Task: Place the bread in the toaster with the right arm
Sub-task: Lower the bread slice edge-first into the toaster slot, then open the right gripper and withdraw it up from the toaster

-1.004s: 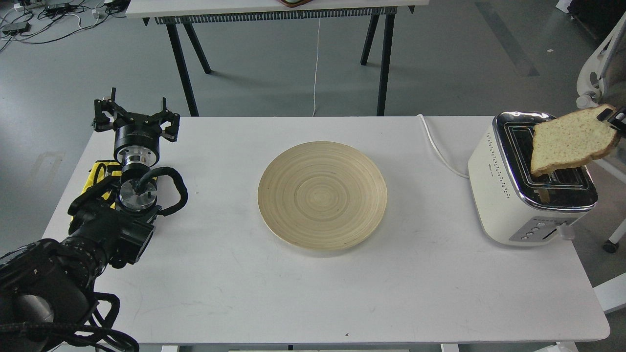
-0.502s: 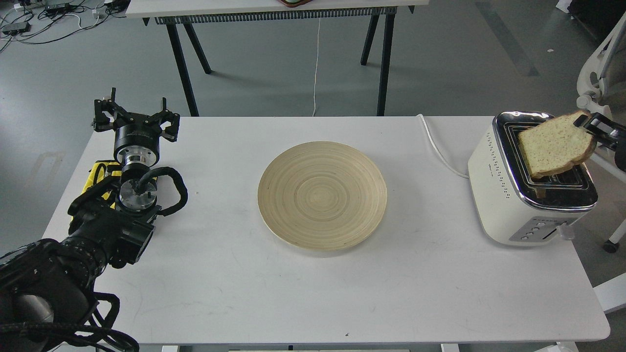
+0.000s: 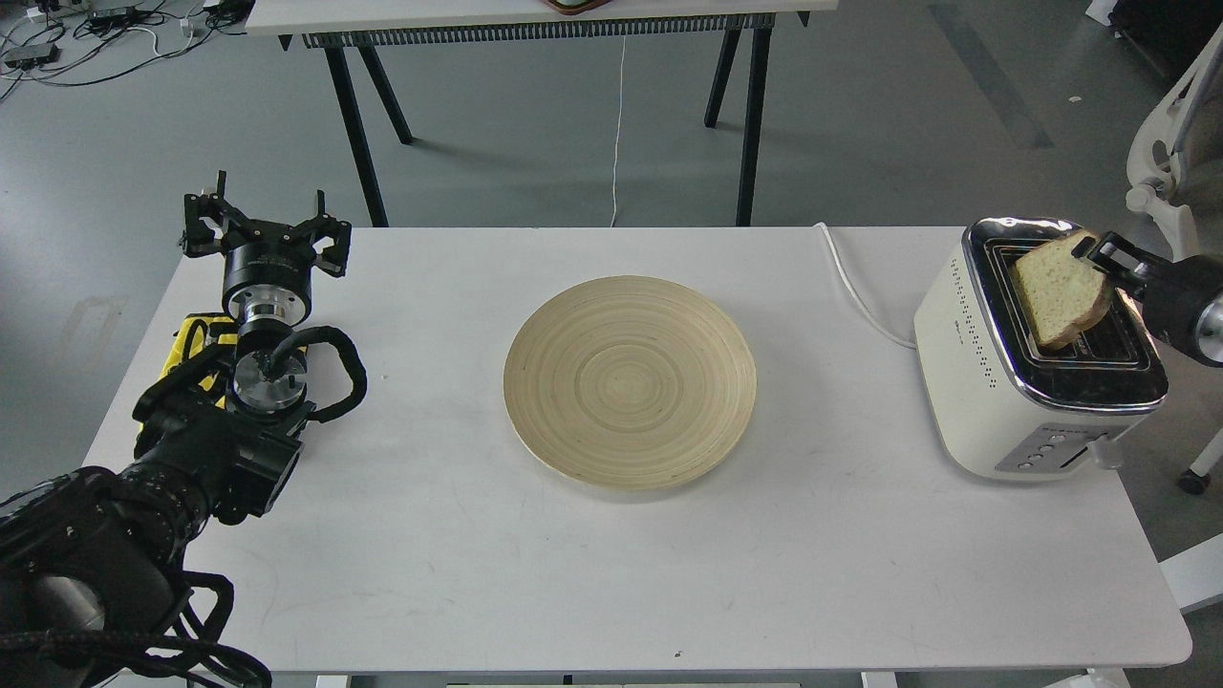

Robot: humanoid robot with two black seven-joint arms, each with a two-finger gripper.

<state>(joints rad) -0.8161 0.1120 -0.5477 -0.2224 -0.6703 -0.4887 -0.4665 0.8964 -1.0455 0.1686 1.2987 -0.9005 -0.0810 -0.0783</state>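
Grey floor and a black-legged bench fill the background, and in front of us stands a white table (image 3: 611, 573) with a round wooden plate (image 3: 630, 381) in its middle, which carries nothing. At the right end of the table sits the toaster (image 3: 994, 401), with its chrome top and two slots facing up and its white cord (image 3: 857, 291) running off the far side of the table. Our right gripper (image 3: 1099, 256) comes in from the right edge and is closed on the top crust of the bread (image 3: 1056, 301), pinching it at one upper corner so that the slice hangs down. The bread is tilted, and its lower edge is at the mouth of the slot on the side nearer the plate; we judge that it has begun to enter, but most of the slice is above the chrome top. We think this grip keeps the fingers clear of the slot. Our left gripper (image 3: 260, 229) rests with its fingers spread apart and holds nothing, near the left edge of the table, well apart from the work. A yellow item (image 3: 196, 344) lies under that arm.
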